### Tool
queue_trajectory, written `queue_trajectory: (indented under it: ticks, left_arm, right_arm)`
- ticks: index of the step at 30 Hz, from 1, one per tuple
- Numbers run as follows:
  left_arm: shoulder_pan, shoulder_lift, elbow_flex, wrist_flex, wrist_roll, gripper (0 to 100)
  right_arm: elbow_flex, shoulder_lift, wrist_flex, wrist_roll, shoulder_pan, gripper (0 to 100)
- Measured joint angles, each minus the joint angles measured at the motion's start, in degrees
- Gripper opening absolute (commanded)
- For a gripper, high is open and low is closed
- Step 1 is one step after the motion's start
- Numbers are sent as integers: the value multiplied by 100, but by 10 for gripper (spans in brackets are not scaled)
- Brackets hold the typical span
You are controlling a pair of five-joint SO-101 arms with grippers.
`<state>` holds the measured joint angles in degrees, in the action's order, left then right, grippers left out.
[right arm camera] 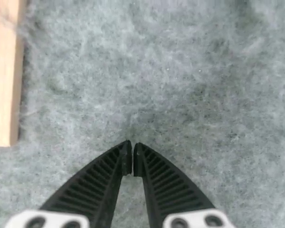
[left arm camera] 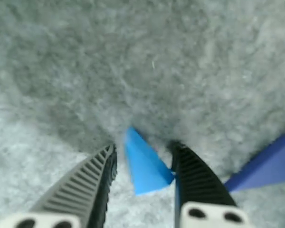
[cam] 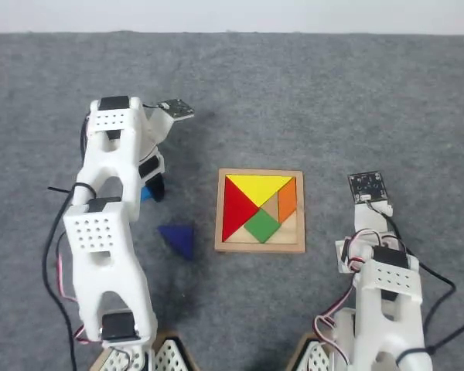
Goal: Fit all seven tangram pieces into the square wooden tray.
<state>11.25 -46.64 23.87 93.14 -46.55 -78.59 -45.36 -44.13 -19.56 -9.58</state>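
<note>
Though perhaps ungripped, triangle [left arm camera: 145, 166] between fingers [left arm camera: 92, 183].

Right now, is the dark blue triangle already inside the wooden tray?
No, the dark blue triangle lies on the grey mat, apart from the wooden tray.

Wide grey felt tabletop [cam: 356, 93], pale wall [cam: 232, 15] behind.

your left gripper [left arm camera: 143, 147]: jaws apart, pointing down | your right gripper [right arm camera: 133, 144]: jaws pressed together, pointing down
</note>
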Motion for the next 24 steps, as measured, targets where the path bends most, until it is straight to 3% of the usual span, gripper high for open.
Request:
queue_trajectory:
  ticks: [9, 19, 24]
  left_arm:
    - [97, 123, -62, 176, 44, 16]
    - [220, 290, -123, 396, 44, 12]
    - [202, 1248, -343, 484, 88, 12]
  right_arm:
    - [0, -9, 0, 0, 0, 24]
    - [0, -9, 0, 0, 0, 24]
    - [0, -9, 0, 0, 0, 24]
